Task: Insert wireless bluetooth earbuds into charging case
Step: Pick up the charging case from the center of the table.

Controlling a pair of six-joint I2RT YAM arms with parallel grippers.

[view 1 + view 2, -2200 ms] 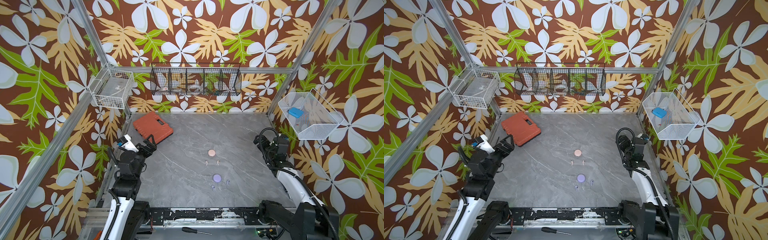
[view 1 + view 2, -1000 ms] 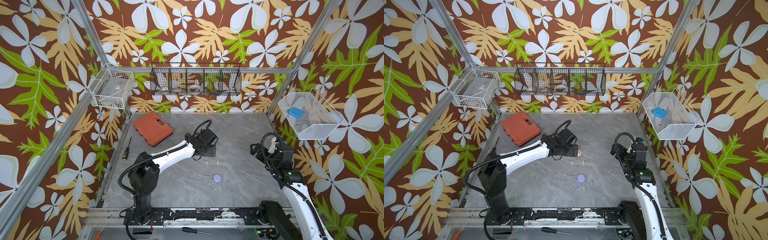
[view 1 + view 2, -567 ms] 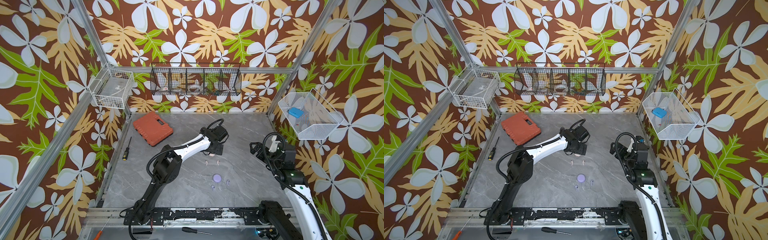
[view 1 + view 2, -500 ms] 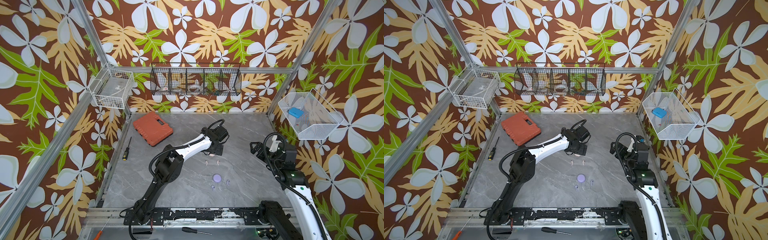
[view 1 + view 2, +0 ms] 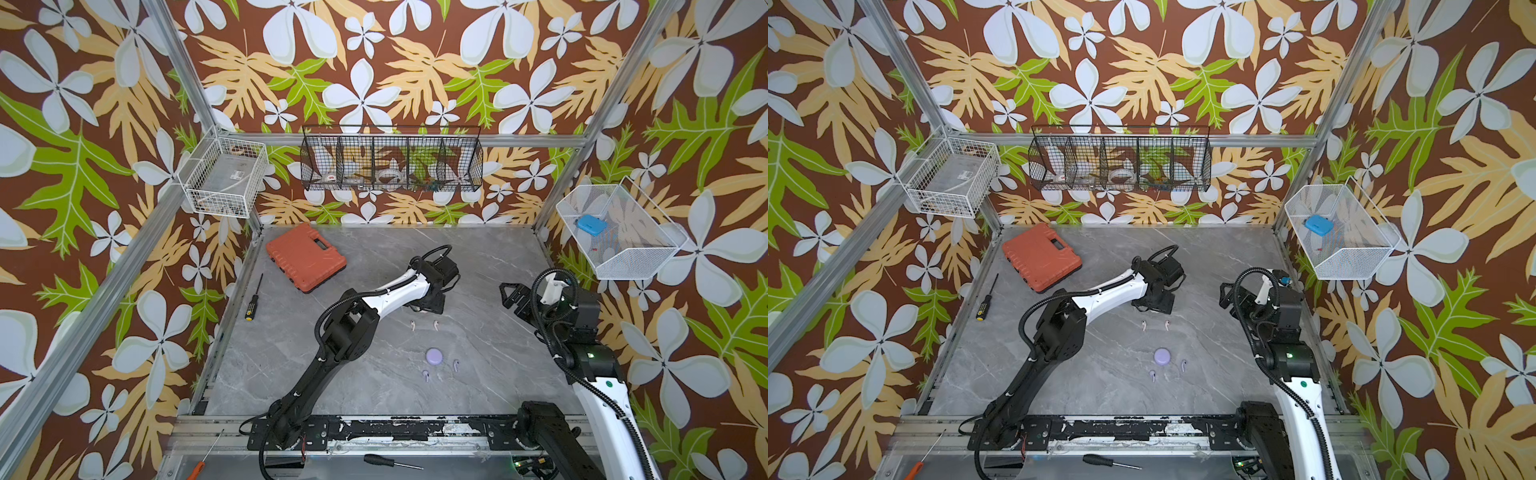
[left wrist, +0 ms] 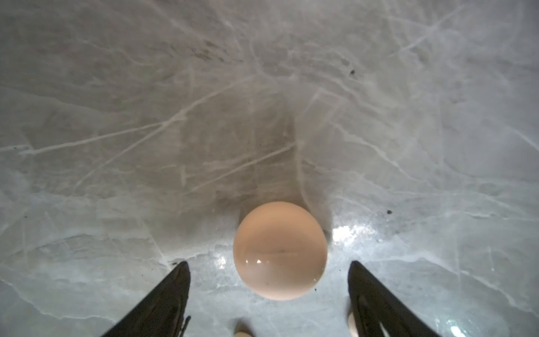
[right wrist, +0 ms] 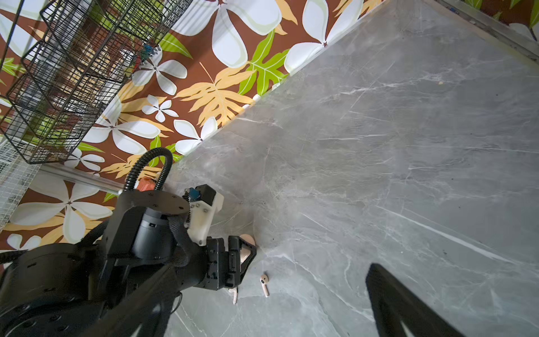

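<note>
The wireless bluetooth earbuds (image 5: 413, 324) lay on the tabletop (image 5: 478, 257): two pink ones just beside the pink case (image 6: 280, 251) on its robot side, the lavender pair (image 5: 426, 375) farther that way, by the lavender case (image 5: 434, 356). The left gripper (image 6: 268, 264) straddled the pink case, jaws apart, a gap showing on either side. The right gripper (image 5: 510, 296) hung spread and empty, well apart from that case, bare marble between.

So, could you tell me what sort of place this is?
Probably a robot test cell: an aluminium frame, a left arm and right arm on a base rail, and a black wire basket.
</note>
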